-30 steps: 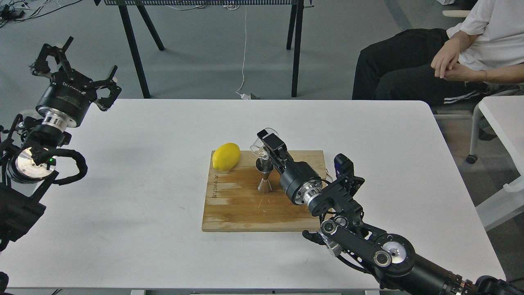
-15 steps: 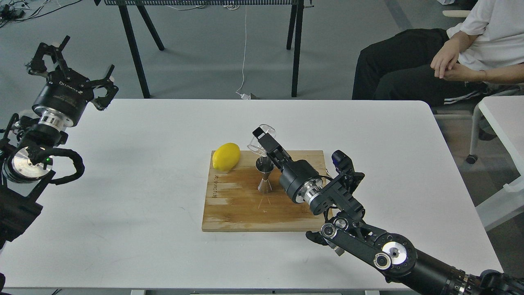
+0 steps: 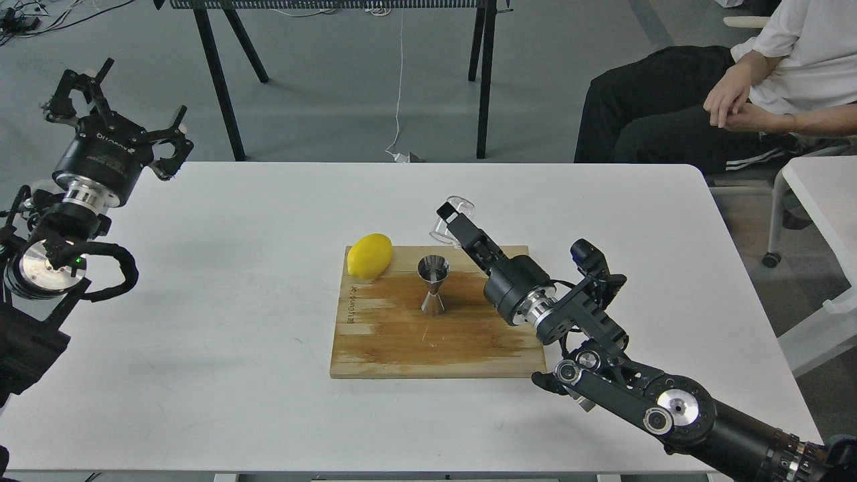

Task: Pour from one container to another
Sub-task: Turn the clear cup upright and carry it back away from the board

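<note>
The steel hourglass jigger [image 3: 433,286] stands upright near the middle of the wooden cutting board [image 3: 388,335]. My right gripper [image 3: 452,217] is shut on the small clear glass cup [image 3: 450,222], held tilted above the board's far right edge, up and to the right of the jigger and apart from it. Whether anything is in the cup or the jigger cannot be made out. My left gripper [image 3: 114,97] hangs open at the table's far left corner, holding nothing.
A yellow lemon [image 3: 369,256] lies on the board's far left corner. The white table [image 3: 201,301] carries the board. A seated person [image 3: 736,100] is beyond the far right corner, with another white table [image 3: 827,194] at the right and black table legs [image 3: 221,87] behind.
My right gripper has carried the tilted cup away from over the jigger, up and to the right. The left arm shifted slightly left at first, then stayed still.
</note>
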`<state>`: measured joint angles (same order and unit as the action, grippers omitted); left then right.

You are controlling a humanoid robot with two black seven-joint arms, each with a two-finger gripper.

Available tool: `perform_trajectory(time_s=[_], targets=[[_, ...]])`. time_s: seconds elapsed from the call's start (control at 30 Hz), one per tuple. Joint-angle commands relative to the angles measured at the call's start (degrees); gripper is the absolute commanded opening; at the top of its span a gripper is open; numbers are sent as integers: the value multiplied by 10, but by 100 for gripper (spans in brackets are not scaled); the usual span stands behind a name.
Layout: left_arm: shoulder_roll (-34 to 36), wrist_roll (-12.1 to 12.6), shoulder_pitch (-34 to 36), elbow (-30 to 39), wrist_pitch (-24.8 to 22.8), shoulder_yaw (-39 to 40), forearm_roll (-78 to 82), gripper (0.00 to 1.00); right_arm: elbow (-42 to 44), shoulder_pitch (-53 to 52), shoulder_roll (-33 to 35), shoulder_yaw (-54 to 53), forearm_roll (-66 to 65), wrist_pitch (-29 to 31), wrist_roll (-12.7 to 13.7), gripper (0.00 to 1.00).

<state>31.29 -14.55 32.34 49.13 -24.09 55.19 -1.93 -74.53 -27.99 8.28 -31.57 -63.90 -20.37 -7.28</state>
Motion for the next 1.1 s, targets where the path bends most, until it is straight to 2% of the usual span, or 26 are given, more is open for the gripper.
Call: perform_trajectory(time_s=[0.0,0.2,0.33,0.43,0.6,0.77,0.9,1.07], targets=[[1,0,0,0,-1,0,-2,100,-45,2,16,-38,148,3,6,32],[-1,-1,-3,0,-3,0,-2,100,-68,19,56,-114,363,7,7,32],[-7,-1,-2,0,-2,0,-2,100,-64,29,68,-151,442,13,8,33],[-15,-1,-2,0,-2,1,-2,100,-51,39,69,-196,518,36,26,33],[-7,-1,-2,0,-3,1,-4,100,40,49,65,-285,693,71,75,33],[-7,-2,-2,0,-3,1,-4,100,154,53,63,-335,830,116,106,33],[-8,-1,-3,0,-3,1,-4,100,209,55,62,-342,916,125,113,33],[-7,-1,-4,0,-5,1,-4,100,224,72,50,-343,957,125,112,33]])
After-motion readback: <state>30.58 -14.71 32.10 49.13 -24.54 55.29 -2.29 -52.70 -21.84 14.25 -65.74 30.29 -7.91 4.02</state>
